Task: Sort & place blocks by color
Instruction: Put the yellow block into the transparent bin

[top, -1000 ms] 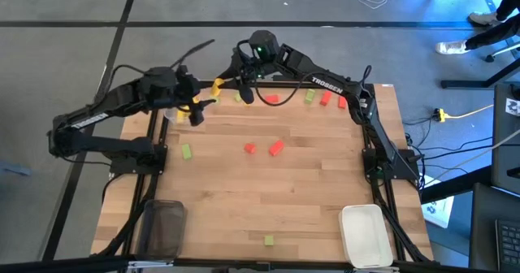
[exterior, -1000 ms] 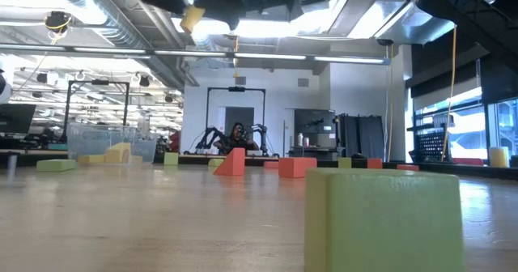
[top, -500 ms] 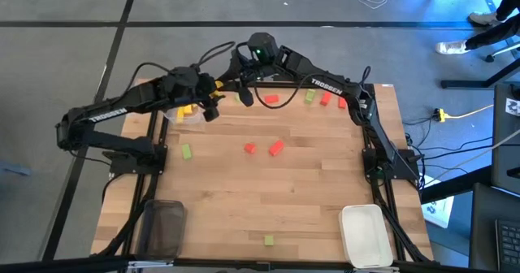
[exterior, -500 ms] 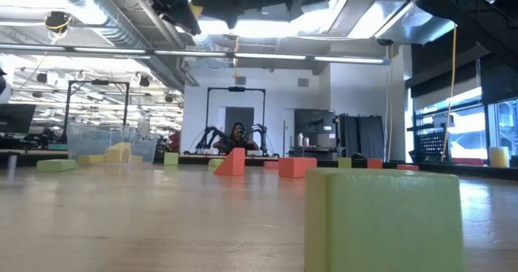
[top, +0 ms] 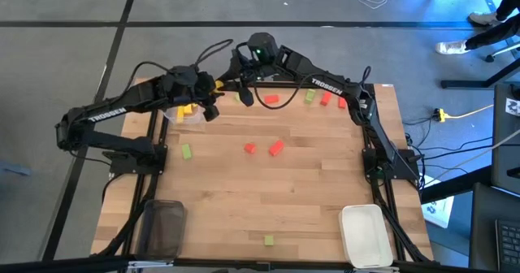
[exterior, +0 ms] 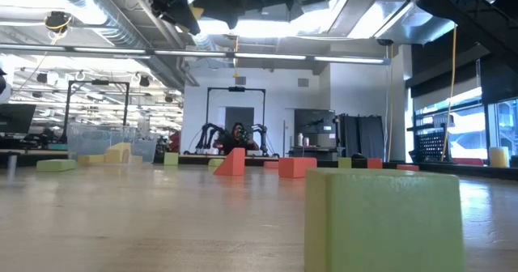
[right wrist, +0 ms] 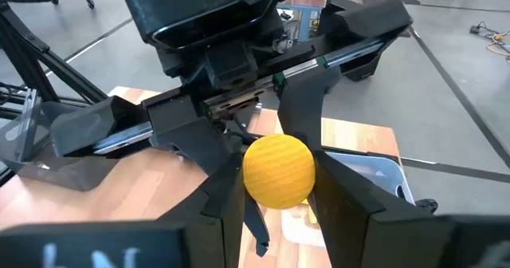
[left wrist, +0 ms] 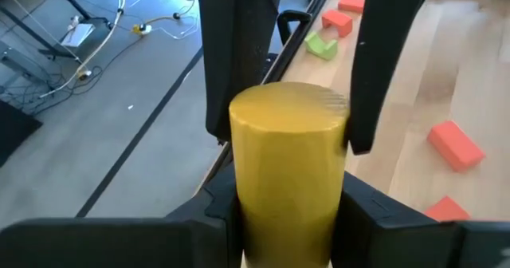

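Handover mid-air: yellow block [left wrist: 288, 168] pinched by both grippers at the table's far edge.

Left gripper [top: 213, 87] and right gripper [top: 230, 81] each clamp an end of the block above the clear tray [top: 192, 115]. It looks light, rigid and smooth, likely slippery; best gripped across round sides near mid-length. Red blocks [top: 275, 148] lie mid-table, green blocks [top: 186, 151] scattered, more red and green along the far edge. Dark tray [top: 162, 224] and white tray [top: 366, 232] sit at the near corners, well apart. The arms, meeting tip to tip, crowd each other.
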`<state>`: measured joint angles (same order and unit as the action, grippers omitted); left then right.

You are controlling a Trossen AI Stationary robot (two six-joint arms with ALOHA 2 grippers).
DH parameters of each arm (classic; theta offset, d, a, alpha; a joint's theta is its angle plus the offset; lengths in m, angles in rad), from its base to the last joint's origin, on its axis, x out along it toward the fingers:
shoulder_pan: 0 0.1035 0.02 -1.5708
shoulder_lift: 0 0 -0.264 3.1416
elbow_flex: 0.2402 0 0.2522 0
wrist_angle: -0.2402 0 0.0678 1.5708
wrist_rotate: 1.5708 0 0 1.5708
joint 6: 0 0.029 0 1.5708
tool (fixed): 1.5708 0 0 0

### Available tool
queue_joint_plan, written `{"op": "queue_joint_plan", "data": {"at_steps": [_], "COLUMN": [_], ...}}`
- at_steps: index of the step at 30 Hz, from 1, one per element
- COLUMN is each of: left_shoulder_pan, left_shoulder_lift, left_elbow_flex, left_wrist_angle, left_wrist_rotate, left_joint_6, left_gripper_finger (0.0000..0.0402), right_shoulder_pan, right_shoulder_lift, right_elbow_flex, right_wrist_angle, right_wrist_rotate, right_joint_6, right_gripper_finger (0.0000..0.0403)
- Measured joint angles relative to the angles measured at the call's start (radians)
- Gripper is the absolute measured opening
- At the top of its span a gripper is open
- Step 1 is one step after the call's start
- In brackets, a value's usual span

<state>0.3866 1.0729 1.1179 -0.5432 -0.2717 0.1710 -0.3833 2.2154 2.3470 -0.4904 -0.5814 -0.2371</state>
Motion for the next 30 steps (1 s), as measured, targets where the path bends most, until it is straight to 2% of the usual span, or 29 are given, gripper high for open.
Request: {"op": "queue_joint_plan", "data": {"at_steps": [10,15,24,28,30], "left_shoulder_pan": [-0.002,0.006,0.086,0.142,0.172], "left_shoulder_lift": [-0.030,-0.058,-0.110,-0.112,-0.112], "left_elbow_flex": [0.000,0.000,0.000,-0.001,-0.013], "left_wrist_angle": [-0.058,-0.167,-0.462,-0.617,-0.643], "left_wrist_rotate": [0.006,-0.096,-0.233,-0.273,-0.290], "left_joint_6": [-0.034,-0.106,-0.369,-0.512,-0.560], "left_gripper_finger": [0.0113,0.0113,0.0113,0.0113,0.0113], "right_shoulder_pan": [0.000,-0.030,-0.095,-0.105,-0.105], "right_shoulder_lift": [0.000,-0.015,-0.081,-0.102,-0.108], "right_elbow_flex": [0.000,0.000,0.000,0.000,0.000], "right_wrist_angle": [0.000,-0.021,-0.123,-0.183,-0.199], "right_wrist_rotate": [-0.010,-0.007,0.018,0.066,0.092], "right_joint_6": [0.022,0.022,-0.012,-0.060,-0.085], "right_gripper_finger": [0.0148,0.0148,0.0149,0.0149,0.0150]}}
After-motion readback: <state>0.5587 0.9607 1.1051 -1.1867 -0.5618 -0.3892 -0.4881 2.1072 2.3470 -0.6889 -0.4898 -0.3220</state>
